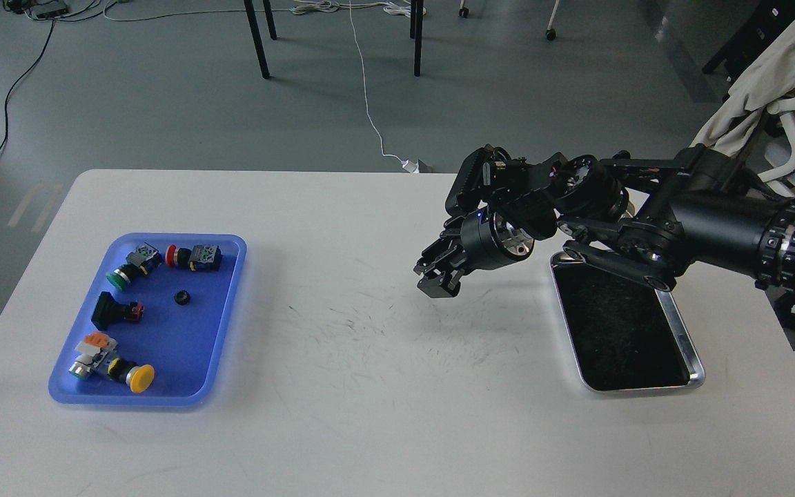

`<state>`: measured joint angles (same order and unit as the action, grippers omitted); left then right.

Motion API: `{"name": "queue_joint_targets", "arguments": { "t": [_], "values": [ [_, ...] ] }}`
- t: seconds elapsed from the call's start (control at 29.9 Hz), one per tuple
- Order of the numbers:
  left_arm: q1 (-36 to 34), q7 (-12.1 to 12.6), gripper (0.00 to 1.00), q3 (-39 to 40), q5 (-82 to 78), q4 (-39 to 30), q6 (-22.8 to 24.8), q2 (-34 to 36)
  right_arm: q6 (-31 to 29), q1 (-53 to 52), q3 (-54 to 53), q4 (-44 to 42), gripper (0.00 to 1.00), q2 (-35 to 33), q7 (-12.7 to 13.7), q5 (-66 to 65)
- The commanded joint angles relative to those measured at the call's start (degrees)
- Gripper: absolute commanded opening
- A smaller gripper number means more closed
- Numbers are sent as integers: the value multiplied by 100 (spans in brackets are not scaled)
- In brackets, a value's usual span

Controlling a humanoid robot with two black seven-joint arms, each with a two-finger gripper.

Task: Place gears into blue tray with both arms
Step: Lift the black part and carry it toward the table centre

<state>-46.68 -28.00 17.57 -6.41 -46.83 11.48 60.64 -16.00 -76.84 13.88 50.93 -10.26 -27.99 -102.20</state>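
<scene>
The blue tray (226, 304) lies on the left of the white table. One gear (181, 297), small, black and round, rests near the tray's middle among several coloured push-button switches. My right arm reaches in from the right, and its gripper (437, 279) hangs above the bare table just right of centre, to the left of the silver tray. Its dark fingers point down and to the left and seem close together. I cannot make out whether anything is between them. My left arm is out of view.
A shiny silver tray (687, 331) with a dark bottom sits on the right of the table, partly under my right arm. Chair legs and cables are on the floor beyond the table's far edge. A pale cloth hangs at the upper right.
</scene>
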Motion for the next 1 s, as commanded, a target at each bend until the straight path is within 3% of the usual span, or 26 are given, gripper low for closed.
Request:
{"name": "queue_joint_targets", "arguments": {
  "t": [0.0, 0.1, 0.43, 0.7, 0.97],
  "values": [
    [1, 0, 98, 1, 0, -45, 48, 88, 465, 29, -26, 40, 1, 112, -1, 94],
    [1, 0, 98, 1, 0, -106, 56, 158, 1036, 108, -61, 22, 1, 349, -1, 287],
    [10, 0, 98, 1, 0, -159, 65, 317, 1776, 486, -307, -539, 1, 1026, -1, 437],
    [10, 0, 98, 1, 0, -247, 170, 527, 2382, 837, -299, -1190, 1, 1026, -1, 420],
    [10, 0, 98, -8, 0, -256, 223, 677, 2602, 1163, -334, -1542, 1, 1026, -1, 411]
  ]
}}
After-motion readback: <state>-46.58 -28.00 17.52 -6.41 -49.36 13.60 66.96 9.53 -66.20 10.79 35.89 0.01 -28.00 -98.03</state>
